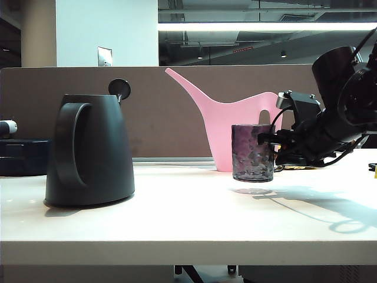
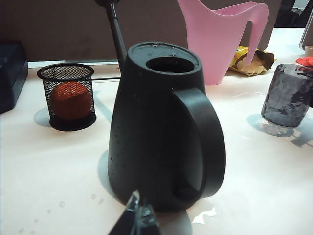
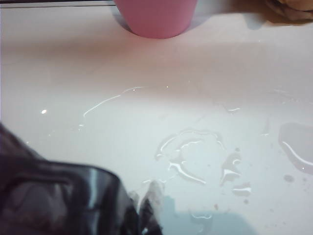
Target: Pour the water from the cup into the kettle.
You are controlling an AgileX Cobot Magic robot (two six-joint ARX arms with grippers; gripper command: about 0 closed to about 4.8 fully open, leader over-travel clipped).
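Observation:
The black kettle (image 1: 88, 150) stands on the left of the table with its long thin spout rising behind it and its round top hole open (image 2: 156, 127). Right of the middle, the dimpled purplish cup (image 1: 252, 152) hangs upright just above the tabletop. My right gripper (image 1: 266, 138) reaches in from the right and is shut on the cup's thin wall. In the right wrist view the cup (image 3: 54, 200) lies beside the closed fingertips of the right gripper (image 3: 146, 208). My left gripper (image 2: 137, 213) is shut and empty, low in front of the kettle's handle (image 2: 205, 142).
A pink watering can (image 1: 235, 127) stands behind the cup. A black mesh pot holding an orange ball (image 2: 68, 95) sits beyond the kettle. Water puddles (image 3: 190, 156) lie on the table under the cup. A dark box (image 1: 17, 156) is at far left, a crumpled bag (image 2: 249, 61) at the back.

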